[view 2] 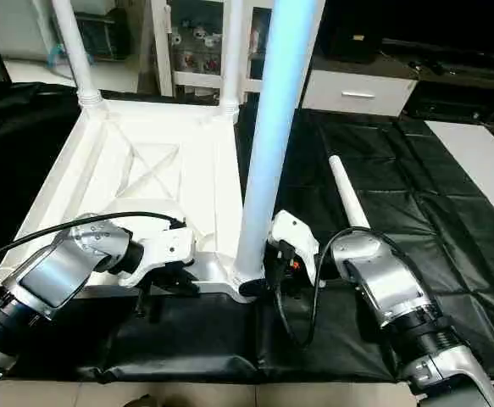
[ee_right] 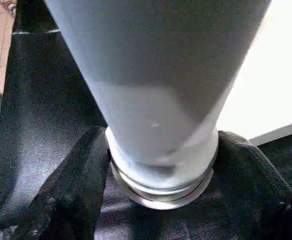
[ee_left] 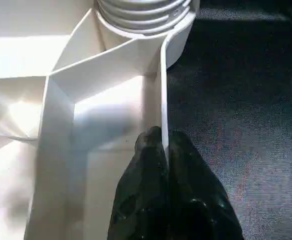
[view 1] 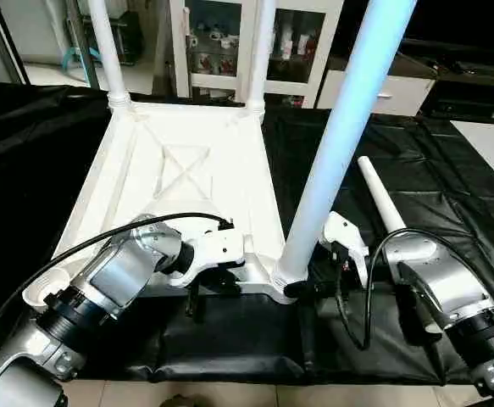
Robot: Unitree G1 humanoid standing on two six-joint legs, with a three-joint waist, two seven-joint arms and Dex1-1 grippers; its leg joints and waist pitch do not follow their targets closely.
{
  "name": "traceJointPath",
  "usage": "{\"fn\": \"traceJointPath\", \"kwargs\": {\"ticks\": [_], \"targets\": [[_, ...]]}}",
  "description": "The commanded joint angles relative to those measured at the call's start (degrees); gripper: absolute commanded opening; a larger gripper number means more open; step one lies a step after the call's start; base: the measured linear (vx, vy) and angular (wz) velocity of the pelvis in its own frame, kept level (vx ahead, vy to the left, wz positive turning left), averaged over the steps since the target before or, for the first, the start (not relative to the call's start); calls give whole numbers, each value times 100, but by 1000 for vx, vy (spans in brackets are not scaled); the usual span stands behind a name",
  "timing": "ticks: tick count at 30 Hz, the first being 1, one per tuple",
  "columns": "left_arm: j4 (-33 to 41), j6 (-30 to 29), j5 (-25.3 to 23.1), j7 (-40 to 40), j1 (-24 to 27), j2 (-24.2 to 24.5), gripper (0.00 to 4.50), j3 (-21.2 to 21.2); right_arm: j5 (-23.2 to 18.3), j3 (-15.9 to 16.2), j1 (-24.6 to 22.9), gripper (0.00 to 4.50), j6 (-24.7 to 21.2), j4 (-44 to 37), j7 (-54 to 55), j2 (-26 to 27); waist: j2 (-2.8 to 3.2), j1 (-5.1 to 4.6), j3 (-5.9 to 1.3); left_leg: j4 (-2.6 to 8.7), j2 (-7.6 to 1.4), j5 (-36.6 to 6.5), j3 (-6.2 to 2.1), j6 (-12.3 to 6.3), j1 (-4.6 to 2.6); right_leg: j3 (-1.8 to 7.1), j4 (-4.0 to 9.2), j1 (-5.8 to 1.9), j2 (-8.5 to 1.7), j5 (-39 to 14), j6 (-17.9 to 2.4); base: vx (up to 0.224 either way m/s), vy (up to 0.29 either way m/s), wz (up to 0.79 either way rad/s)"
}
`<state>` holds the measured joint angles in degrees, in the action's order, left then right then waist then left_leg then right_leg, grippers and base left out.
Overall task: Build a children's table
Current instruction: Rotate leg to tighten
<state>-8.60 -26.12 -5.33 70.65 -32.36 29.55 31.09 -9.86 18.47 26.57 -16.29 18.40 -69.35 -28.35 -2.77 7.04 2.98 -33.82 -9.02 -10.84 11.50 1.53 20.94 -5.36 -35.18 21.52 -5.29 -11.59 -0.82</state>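
worktop: black wrinkled cover, fills the middle and right | cabinet: white, glass doors, small items on its shelves, top centre | low white drawer unit: upper right | floor: light tiles along the bottom edge

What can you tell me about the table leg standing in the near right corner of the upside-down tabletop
The near-right leg is a long, smooth white tube that looks like plastic and widens toward its ridged base. It stands nearly upright, leaning slightly right, its base seated in the round corner socket of the upside-down tabletop. The right gripper has its two black fingers on either side of the leg just above the base, close against it. The leg's top runs out of view.
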Motion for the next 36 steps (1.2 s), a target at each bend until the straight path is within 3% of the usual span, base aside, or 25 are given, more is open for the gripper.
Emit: {"fn": "traceJointPath", "kwargs": {"ticks": [1,9,12,14,16,17,18,19,20,21,23,24,25,26,27,28,32,34,36], "targets": [[-25,-11,-67,140,78,-122,0,396,46,80,24,279,98,17,50,128,14,-27,-298,474,-538,-1468,-261,140,-134,395,456,-151,-550,-1460,-1192,0,0,0],[-4,-42,-98,134,85,-128,0,403,43,35,-48,277,71,-8,162,227,19,-58,-301,477,-536,-1450,-262,132,-131,399,453,-156,-544,-1390,-1200,0,0,0],[-129,-214,-143,-203,50,-323,0,272,235,-103,-41,277,-38,205,921,509,8,-78,-286,489,-534,-1495,-265,160,-123,404,462,-145,-543,-1478,-1182,0,0,0],[-258,-333,-142,-510,12,-524,0,135,298,-198,-47,276,-143,334,1339,684,13,-118,-238,504,-519,-1887,-285,298,-143,393,532,-115,-558,-2155,-1068,0,0,0],[-592,-560,-111,-1206,-86,-999,0,-195,298,-466,-82,275,-381,562,2148,1078,-6,-184,-212,509,-512,-2605,-369,488,-204,346,645,-82,-596,-3268,-744,0,0,0],[-863,-807,-47,-1647,-170,-1345,0,-438,301,-661,-122,274,-482,707,2759,1372,-11,-231,-230,517,-510,-2693,-408,548,-185,319,668,-100,-609,-3412,-632,0,0,0],[-863,-807,-47,-1647,-170,-1345,0,-438,301,-661,-122,274,-482,707,2759,1372,-6,-250,-235,522,-513,-2723,-429,570,-172,307,675,-108,-610,-3434,-582,0,0,0],[-1270,-878,-14,-2247,-284,-1731,0,-719,405,-942,-110,273,-469,979,3807,1757,-4,-274,-241,550,-520,-2743,-463,588,-128,292,679,-136,-613,-3370,-498,-40,30,-19],[-1287,-881,-13,-2273,-289,-1748,0,-731,410,-954,-109,273,-466,993,3854,1773,24,-289,-246,558,-509,-2735,-463,590,-122,287,681,-135,-603,-3279,-505,-24,35,-20],[-1710,-813,-29,-2988,-424,-2128,0,-1047,484,-1241,-66,273,-323,1276,4836,2147,44,-336,-258,561,-495,-2845,-470,647,-138,263,702,-110,-589,-3101,-523,-24,35,-20],[-1890,-738,-51,-3339,-495,-2301,0,-1181,496,-1402,-40,272,-153,1397,5332,2347,39,-366,-268,568,-491,-2971,-496,682,-152,245,713,-112,-581,-3003,-517,0,0,0],[-1917,-725,-55,-3395,-506,-2327,0,-1199,497,-1430,-36,272,-120,1416,5418,2381,54,-378,-260,566,-481,-3067,-476,637,-186,259,739,-68,-573,-2896,-536,0,0,0],[-2161,-579,-107,-3897,-611,-2589,0,-1390,479,-1697,24,272,13,1579,6111,2733,65,-368,-269,567,-487,-3044,-469,599,-205,276,736,-70,-571,-2705,-573,0,0,0],[-2231,-538,-126,-4023,-643,-2663,0,-1438,482,-1776,45,272,38,1624,6307,2845,65,-392,-258,570,-479,-2995,-445,583,-195,292,737,-47,-563,-2608,-613,0,0,0],[-2303,-458,-132,-4220,-679,-2761,0,-1508,513,-1747,81,272,164,1673,6386,2972,90,-386,-258,574,-475,-3057,-442,596,-230,289,738,-26,-549,-2528,-646,0,0,0],[-2365,-376,-141,-4416,-720,-2855,0,-1568,542,-1692,128,272,366,1715,6398,3122,63,-380,-273,581,-474,-2961,-435,557,-217,292,720,-58,-545,-2372,-653,0,0,0],[-2464,-248,-170,-4519,-796,-2908,0,-1625,522,-1660,205,270,722,1703,6257,3284,64,-328,-288,583,-478,-2196,-349,299,-161,378,647,-90,-553,-1572,-838,0,0,0],[-2473,-232,-204,-4433,-801,-2832,0,-1576,552,-1643,217,270,779,1680,6257,3250,23,-316,-291,574,-482,-1990,-313,197,-161,385,636,-94,-547,-1525,-874,0,0,0],[-2444,-256,-216,-4368,-783,-2769,0,-1543,550,-1649,192,270,815,1621,6251,3205,30,-292,-297,551,-475,-1849,-288,112,-162,405,652,-88,-564,-1708,-889,0,0,0]]}}
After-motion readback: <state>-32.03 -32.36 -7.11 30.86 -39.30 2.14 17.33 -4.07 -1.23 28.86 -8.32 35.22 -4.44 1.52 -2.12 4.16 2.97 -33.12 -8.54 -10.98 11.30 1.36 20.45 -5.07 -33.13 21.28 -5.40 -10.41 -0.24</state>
